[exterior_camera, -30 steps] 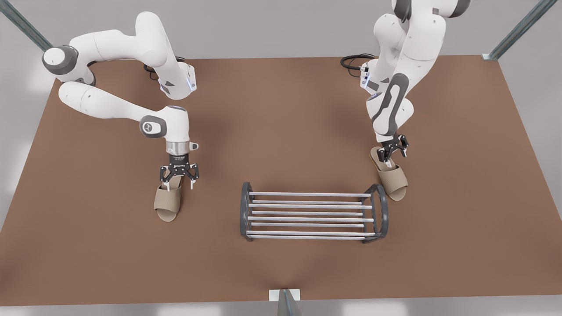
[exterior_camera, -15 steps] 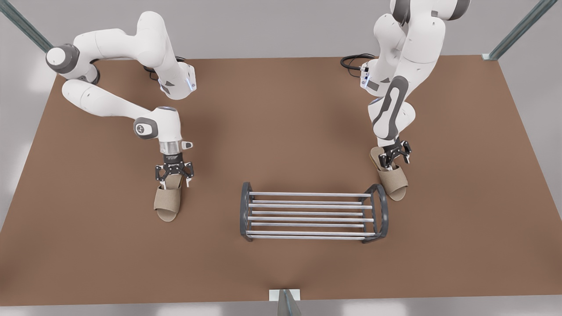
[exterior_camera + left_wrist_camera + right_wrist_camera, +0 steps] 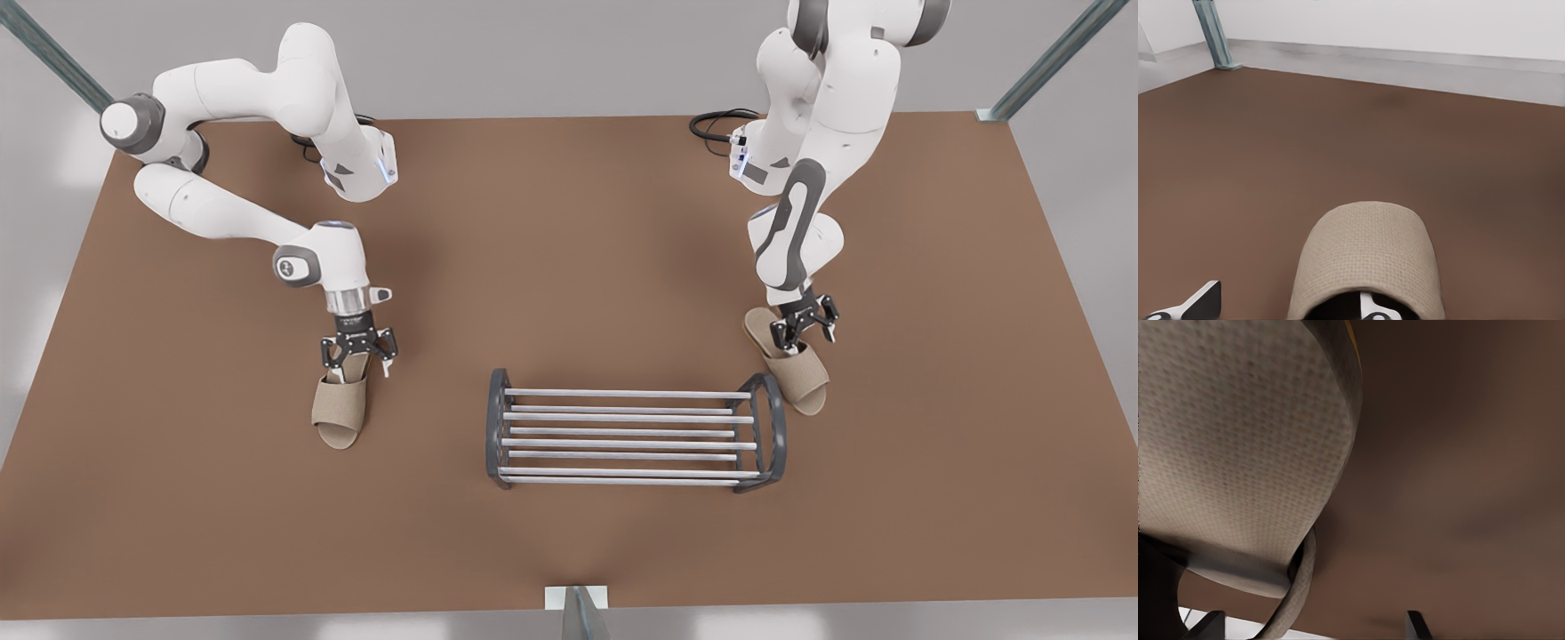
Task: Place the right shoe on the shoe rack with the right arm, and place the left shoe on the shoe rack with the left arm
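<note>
The shoe rack, a low dark frame with silvery bars, stands at the table's front middle. The left shoe, a beige slipper, lies flat on the front view's left. My left gripper is down at its heel end and open, one finger inside the strap opening and one outside. The right shoe lies by the rack's end on the front view's right, and its woven strap looms close in the right wrist view. My right gripper is open, straddling the shoe's edge.
The brown table has bare room between the arms and in front of the rack. Black cables lie at the back edge by the arm bases. Metal posts stand at the back corners, and a bracket sits at the front edge.
Both grippers have come down onto their slippers. The right shoe has shifted a little toward the front edge under the right gripper. The left shoe and the rack have not moved.
</note>
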Controlling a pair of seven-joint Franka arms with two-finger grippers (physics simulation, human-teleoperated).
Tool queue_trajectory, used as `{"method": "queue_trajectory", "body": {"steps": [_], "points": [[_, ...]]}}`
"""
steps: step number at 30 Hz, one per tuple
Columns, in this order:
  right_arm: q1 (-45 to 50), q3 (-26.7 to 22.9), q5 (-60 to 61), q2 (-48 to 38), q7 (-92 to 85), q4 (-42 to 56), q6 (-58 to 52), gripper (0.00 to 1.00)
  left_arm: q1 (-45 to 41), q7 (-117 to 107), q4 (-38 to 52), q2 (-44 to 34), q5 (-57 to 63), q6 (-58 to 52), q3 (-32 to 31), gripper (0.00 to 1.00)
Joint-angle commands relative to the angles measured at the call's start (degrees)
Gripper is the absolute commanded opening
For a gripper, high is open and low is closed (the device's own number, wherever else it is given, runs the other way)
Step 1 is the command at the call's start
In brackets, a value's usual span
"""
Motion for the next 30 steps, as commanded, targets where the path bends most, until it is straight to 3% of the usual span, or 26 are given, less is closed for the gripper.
{"method": "queue_trajectory", "body": {"steps": [1, 23, 24, 26, 30], "points": [[-0.2, 0.0, -0.8, 0.2, 0.5, 0.5, 1.6, 1.00, 0.1, -22.0, 0.1, 0.0, 0.4, -1.0, 0.0, 1.00], [2.3, -0.2, -2.5, 3.0, 0.4, 7.5, 5.6, 1.00, -0.3, -22.0, 3.3, 5.5, 0.5, -3.2, -0.1, 1.00], [2.9, -0.2, -2.6, 3.0, 0.4, 8.0, 6.0, 1.00, -0.4, -22.0, 3.3, 5.5, 0.5, -3.1, -0.1, 0.96], [3.3, -0.2, -2.7, 3.3, 0.4, 9.1, 6.2, 1.00, -0.4, -22.0, 3.3, 5.4, 0.4, -3.2, -0.1, 0.65], [3.4, -0.2, -2.9, 3.4, 0.4, 9.7, 7.0, 1.00, -1.0, -22.0, 3.5, 5.2, 0.4, -3.2, -0.1, 0.50]]}}
